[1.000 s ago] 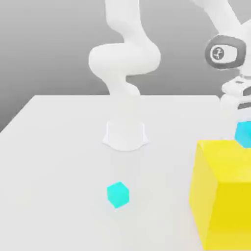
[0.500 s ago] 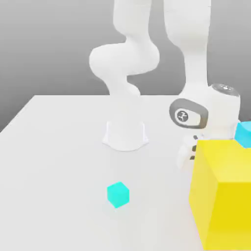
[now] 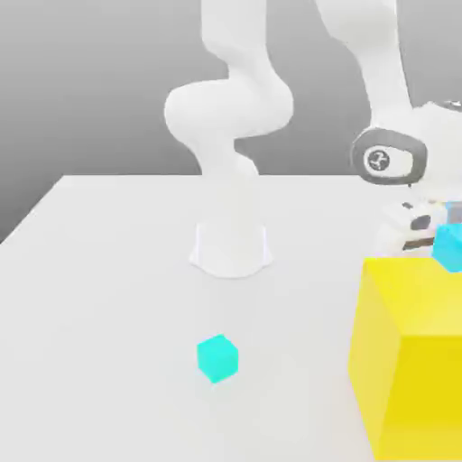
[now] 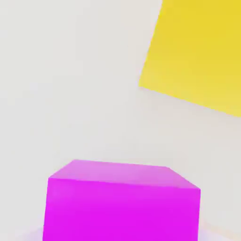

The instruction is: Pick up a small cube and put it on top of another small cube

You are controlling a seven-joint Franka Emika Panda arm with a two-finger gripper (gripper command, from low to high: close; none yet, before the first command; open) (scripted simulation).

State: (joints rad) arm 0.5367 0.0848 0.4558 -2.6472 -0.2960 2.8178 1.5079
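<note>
- Exterior view gives you the arm (image 3: 236, 108) on the white table (image 3: 108, 298), its wrist bent down behind the yellow block (image 3: 411, 356) on this view's right. A cyan cube (image 3: 217, 357) sits alone on the table near the front; a second cyan cube (image 3: 448, 245) shows on top of the block at its back edge, by the wrist.
- Hand view gives you a magenta cube (image 4: 120, 202) up close and a corner of the yellow block, apart from it.
- You cannot tell how the fingers are set.
</note>
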